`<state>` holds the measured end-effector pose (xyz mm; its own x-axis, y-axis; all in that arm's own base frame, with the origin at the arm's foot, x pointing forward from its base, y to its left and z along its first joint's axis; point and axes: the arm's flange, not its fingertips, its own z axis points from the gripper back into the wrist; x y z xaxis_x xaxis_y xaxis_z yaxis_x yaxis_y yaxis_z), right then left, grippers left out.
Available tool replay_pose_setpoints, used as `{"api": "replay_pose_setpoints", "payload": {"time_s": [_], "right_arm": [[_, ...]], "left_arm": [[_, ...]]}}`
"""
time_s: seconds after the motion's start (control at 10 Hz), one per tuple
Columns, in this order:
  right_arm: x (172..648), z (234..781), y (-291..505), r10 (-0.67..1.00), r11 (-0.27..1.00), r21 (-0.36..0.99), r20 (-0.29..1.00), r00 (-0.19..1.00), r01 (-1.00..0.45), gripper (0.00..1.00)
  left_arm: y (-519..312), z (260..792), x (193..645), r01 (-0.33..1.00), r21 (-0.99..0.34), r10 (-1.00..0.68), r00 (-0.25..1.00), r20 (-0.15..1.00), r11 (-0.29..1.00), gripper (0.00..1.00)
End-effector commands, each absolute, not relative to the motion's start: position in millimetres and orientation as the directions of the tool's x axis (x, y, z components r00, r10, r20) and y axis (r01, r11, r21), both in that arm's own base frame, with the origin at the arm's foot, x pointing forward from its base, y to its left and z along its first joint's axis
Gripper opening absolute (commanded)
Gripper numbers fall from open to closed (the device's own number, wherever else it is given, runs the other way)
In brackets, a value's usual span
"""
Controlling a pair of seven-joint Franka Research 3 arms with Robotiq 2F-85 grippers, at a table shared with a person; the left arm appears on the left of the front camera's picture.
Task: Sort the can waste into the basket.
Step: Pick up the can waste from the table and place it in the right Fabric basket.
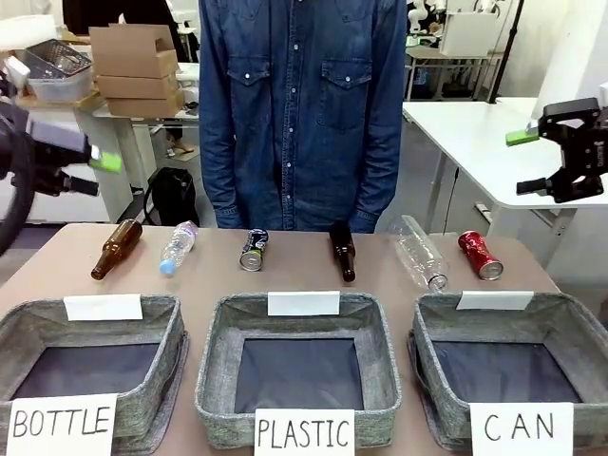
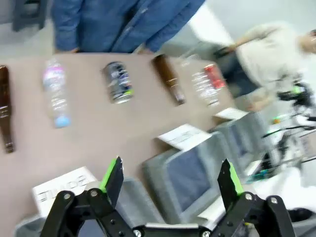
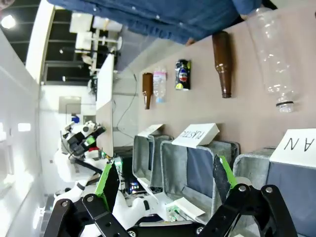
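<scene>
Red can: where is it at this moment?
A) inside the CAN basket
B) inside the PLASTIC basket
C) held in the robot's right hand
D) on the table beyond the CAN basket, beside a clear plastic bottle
D: the red can lies on its side on the table, on the far side of the CAN basket and just right of the clear plastic bottle.

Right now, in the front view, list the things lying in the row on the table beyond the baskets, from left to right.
light brown bottle → small clear plastic bottle → dark can → dark brown bottle → large clear plastic bottle → red can
</scene>
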<state>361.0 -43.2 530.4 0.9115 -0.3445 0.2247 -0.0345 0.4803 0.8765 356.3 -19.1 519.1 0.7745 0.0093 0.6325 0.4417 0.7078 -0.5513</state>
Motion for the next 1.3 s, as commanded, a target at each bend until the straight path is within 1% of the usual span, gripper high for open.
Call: {"api": "replay_pose_setpoints", "payload": {"time_s": [0.0,0.3,0.4,0.5,0.9,1.0,1.1,1.2], "right_arm": [[363.5,531.1,-49.7,-0.317,0.469,0.881,0.233,0.919,-0.062,1.00],[363.5,531.1,-49.7,-0.317,0.469,0.881,0.233,0.919,-0.062,1.00],[363.5,531.1,-49.7,-0.317,0.469,0.881,0.233,0.919,-0.062,1.00],[363.5,531.1,-49.7,-0.317,0.469,0.881,0.233,0.919,-0.062,1.00],[363.5,531.1,-49.7,-0.317,0.469,0.881,0.233,0.919,-0.062,1.00],[358.5,529.1,-50.5,-0.320,0.486,0.873,0.218,0.922,-0.038,1.00],[359.4,525.2,-44.2,-0.240,0.519,0.851,0.230,0.943,-0.075,1.00],[369.9,522.4,-26.8,-0.253,0.603,0.795,0.265,0.931,-0.062,1.00]], "left_arm": [[-12.3,526.5,352.9,0.452,-0.651,0.092,0.775,0.625,0.610,1.00],[-12.3,526.5,352.9,0.452,-0.651,0.092,0.775,0.625,0.610,1.00],[-18.8,526.3,353.3,0.422,-0.618,0.072,0.786,0.614,0.663,1.00],[-24.8,527.1,348.4,0.441,-0.567,0.036,0.768,0.640,0.696,1.00],[-40.3,515.4,380.4,0.421,-0.581,0.003,0.808,0.590,0.696,1.00],[-38.8,514.6,384.9,0.414,-0.592,0.011,0.813,0.582,0.692,1.00],[-30.7,513.7,385.8,0.372,-0.617,0.018,0.847,0.531,0.693,1.00],[-42.0,512.5,373.9,0.394,-0.581,0.011,0.821,0.571,0.712,1.00]]}}
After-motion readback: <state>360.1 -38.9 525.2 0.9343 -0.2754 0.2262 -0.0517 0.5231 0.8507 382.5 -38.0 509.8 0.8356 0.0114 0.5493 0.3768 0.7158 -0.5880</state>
